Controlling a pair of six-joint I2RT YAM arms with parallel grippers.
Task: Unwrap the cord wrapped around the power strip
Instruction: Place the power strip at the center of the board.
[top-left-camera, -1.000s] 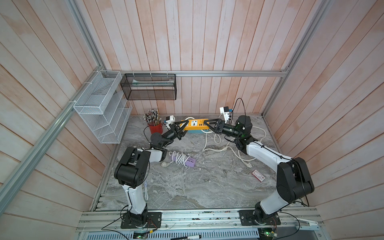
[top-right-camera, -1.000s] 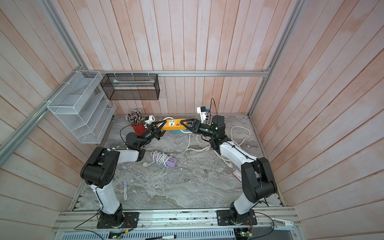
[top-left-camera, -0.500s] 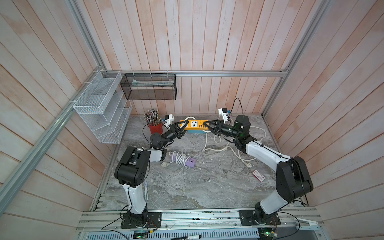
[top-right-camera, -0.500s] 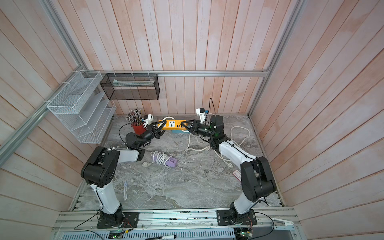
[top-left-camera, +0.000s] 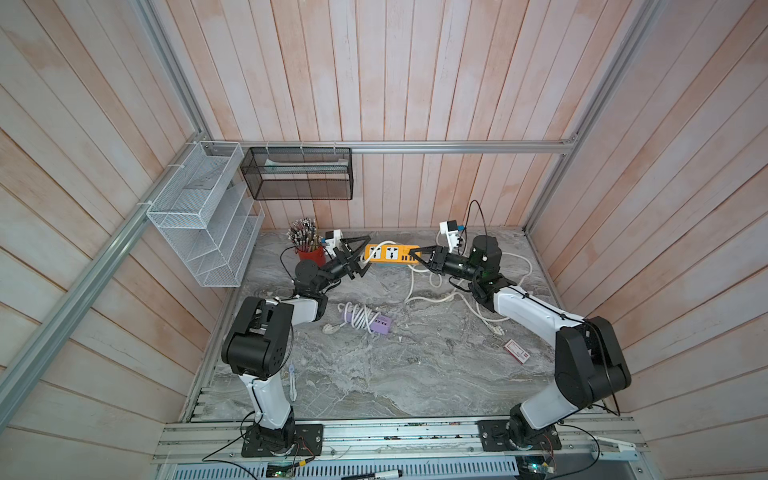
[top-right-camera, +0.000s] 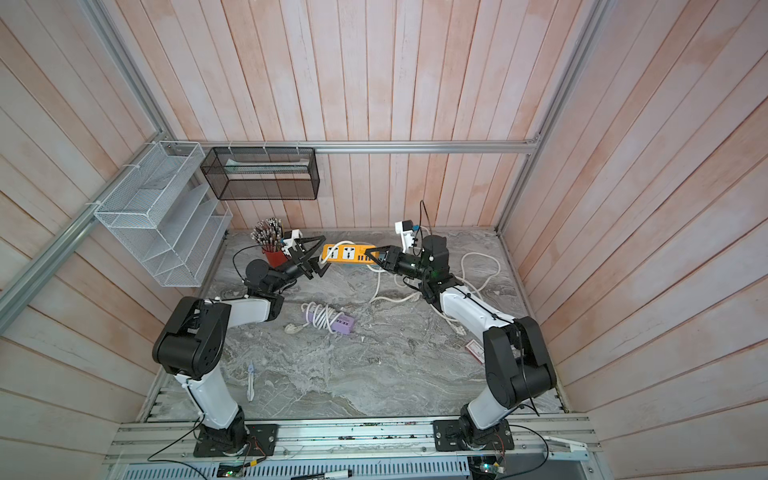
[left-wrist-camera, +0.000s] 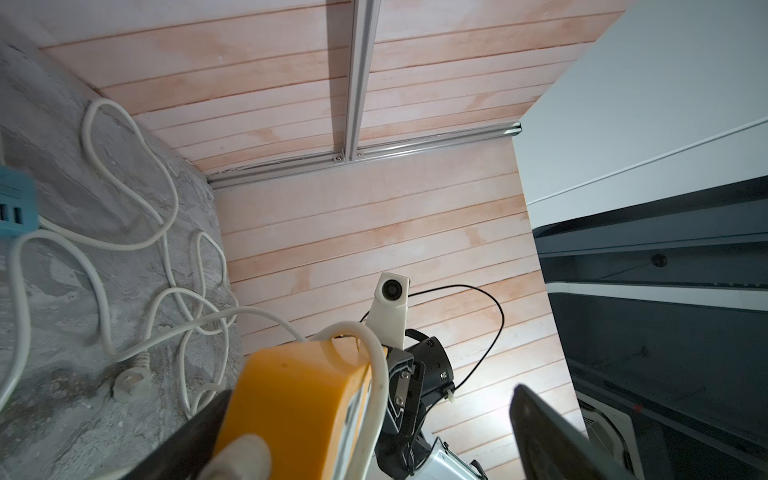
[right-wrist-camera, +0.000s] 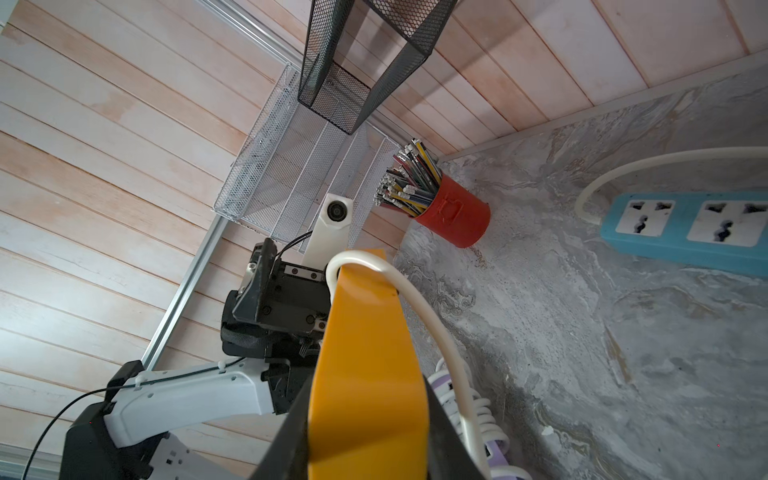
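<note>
The orange power strip (top-left-camera: 390, 253) hangs above the tabletop (top-left-camera: 415, 374) near the back wall, one end clenched by the right claw (top-left-camera: 415, 255). The left claw (top-left-camera: 368, 254) is spread wide around the other end, gripping nothing. A loop of cord (left-wrist-camera: 377, 374) crosses that end. Held one-sided, the strip could pivot or slip, or the loop could snag a jaw.

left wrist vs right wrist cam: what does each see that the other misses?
Left wrist only: the plug and the tangle of unwound cord beside it. Right wrist only: red pencil cup, white mesh rack, purple strip. Both: orange power strip with a cord turn around it, plus the blue strip.
</note>
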